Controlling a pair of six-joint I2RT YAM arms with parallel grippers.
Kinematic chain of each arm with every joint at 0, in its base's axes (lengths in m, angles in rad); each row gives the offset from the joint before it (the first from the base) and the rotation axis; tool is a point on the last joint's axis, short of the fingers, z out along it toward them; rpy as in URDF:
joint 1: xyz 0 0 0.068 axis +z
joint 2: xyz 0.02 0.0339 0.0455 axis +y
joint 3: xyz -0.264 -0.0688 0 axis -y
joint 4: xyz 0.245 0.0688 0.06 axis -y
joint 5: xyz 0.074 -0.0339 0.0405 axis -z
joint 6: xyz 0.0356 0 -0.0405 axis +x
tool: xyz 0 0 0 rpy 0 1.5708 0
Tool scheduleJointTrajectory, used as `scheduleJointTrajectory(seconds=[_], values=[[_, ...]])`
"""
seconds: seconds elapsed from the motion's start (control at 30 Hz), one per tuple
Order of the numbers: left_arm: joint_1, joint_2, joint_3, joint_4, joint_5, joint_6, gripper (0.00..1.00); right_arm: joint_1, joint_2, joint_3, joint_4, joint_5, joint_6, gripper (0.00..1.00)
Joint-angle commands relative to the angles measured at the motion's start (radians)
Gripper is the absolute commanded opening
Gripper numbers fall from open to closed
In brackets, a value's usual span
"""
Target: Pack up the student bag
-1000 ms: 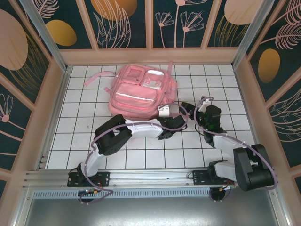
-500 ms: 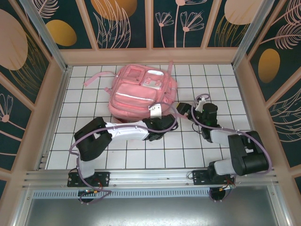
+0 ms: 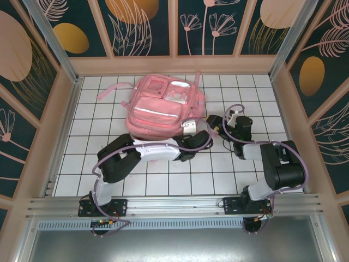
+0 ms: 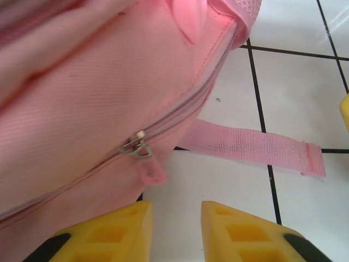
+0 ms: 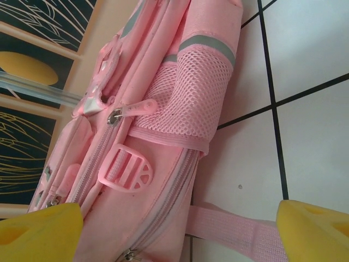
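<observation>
- The student bag (image 3: 161, 106) lies flat at the far middle of the white tiled tabletop (image 3: 92, 125), front pockets up, with its pale strip (image 3: 155, 113) running across the front.
- My left claw (image 4: 175, 218) sits low at the bag's near right corner. Its yellow fingers (image 4: 117, 226) stand a little apart, with only bare tile between them.
- Just beyond those fingertips a pink zip pull (image 4: 151, 173) hangs from a metal slider, close to me but not touched.
- A flat pink strap (image 4: 251, 148) runs out from under the bag to the right along the tiles.
- My right claw (image 5: 180, 229) is just right of the left one and faces the bag's side. Its fingers are spread wide and grip nothing.
- From that wrist I see the mesh side pocket (image 5: 191, 93), with a pink buckle (image 5: 128, 169) beside it.
</observation>
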Motion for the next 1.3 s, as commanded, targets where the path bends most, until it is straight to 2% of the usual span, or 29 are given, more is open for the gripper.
scheduleJointTrajectory(seconds=[0.0,0.03,0.1,0.27,0.63,0.7,0.83,0.9,0.97,1.0,1.27], values=[[0.006,0.065,0.091,-0.125,-0.073,-0.047,0.39,-0.012,-0.031,-0.017,0.058,-0.018,0.015,0.93],[0.007,0.081,0.114,-0.155,-0.092,-0.055,0.44,-0.013,-0.036,-0.022,0.062,-0.017,0.017,0.93],[0.01,0.115,0.155,-0.21,-0.131,-0.077,0.45,-0.014,-0.043,-0.031,0.071,-0.022,0.022,0.93],[0.031,0.186,0.217,-0.334,-0.182,-0.156,0.38,-0.014,-0.077,-0.044,0.076,-0.025,0.026,0.93],[0.076,0.246,0.255,-0.337,-0.215,-0.171,0.41,-0.016,-0.108,-0.061,0.084,-0.019,0.039,0.94],[0.082,0.263,0.263,-0.343,-0.222,-0.173,0.38,-0.016,-0.11,-0.062,0.085,-0.021,0.041,0.94],[0.087,0.265,0.257,-0.339,-0.226,-0.175,0.23,-0.017,-0.114,-0.063,0.085,-0.019,0.04,0.94],[0.088,0.251,0.242,-0.335,-0.234,-0.174,0.13,-0.017,-0.115,-0.064,0.086,-0.021,0.04,0.94],[0.089,0.231,0.222,-0.316,-0.237,-0.162,0.08,-0.017,-0.114,-0.064,0.086,-0.022,0.041,0.94],[0.088,0.218,0.213,-0.304,-0.235,-0.157,0.01,-0.017,-0.111,-0.064,0.088,-0.025,0.039,0.94],[0.088,0.078,0.083,-0.172,-0.146,-0.103,0.0,0.018,-0.058,-0.021,0.056,-0.063,0.019,0.88]])
